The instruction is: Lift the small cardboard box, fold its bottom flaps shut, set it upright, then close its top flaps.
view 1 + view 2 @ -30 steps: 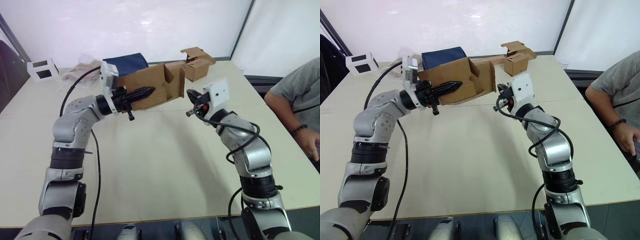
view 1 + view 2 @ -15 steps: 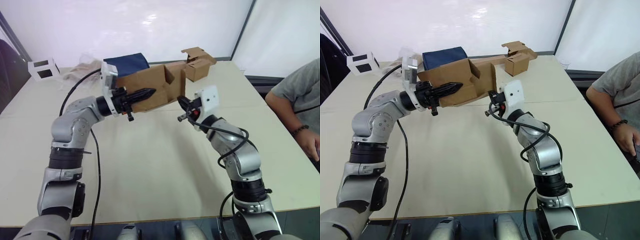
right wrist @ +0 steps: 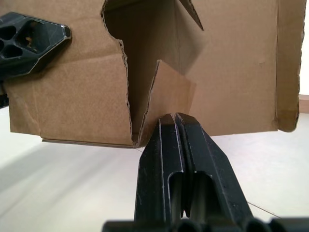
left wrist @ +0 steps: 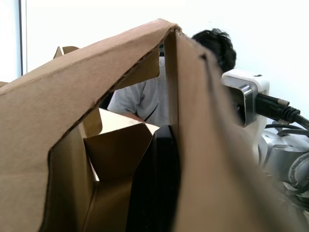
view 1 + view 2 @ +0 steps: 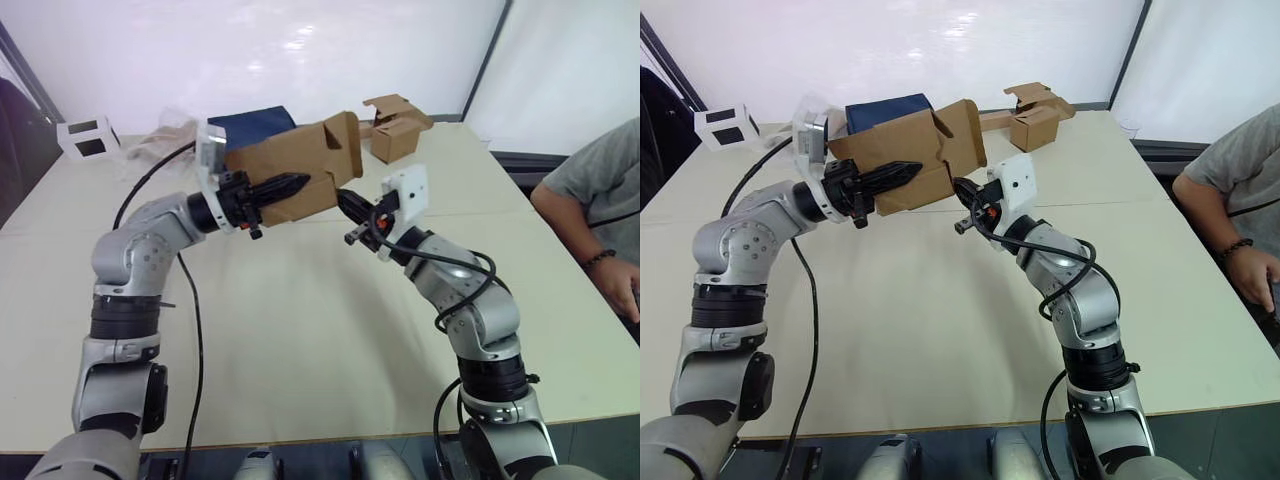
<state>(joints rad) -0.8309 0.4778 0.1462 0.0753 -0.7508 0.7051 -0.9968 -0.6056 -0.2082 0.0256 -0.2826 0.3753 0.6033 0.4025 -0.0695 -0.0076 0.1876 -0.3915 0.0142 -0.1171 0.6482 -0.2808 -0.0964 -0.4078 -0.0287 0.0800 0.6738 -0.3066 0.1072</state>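
Small plain brown cardboard box [image 5: 295, 172], gripped aloft over the desk [image 5: 300, 330] by the left end effector [image 5: 285, 186], has tilted upward; the clenched, empty right end effector [image 5: 346, 203] has advanced against its bottom flaps [image 3: 166, 99], starting the fold.

Box: the small cardboard box [image 4: 63, 125] fills the near field, its brown corrugated walls meeting in a ridge overhead.
Inside: folded flaps [image 4: 113, 150] hang in the hollow, one with a torn-looking edge.
Left end effector [image 4: 157, 183]: a black finger rises within the box, pressed against the inner face of one wall.
Behind: a person [image 4: 145, 99] in a grey shirt, seen through the opening.
Beside: the other arm's white camera housing [image 4: 244, 94] with a black cable.
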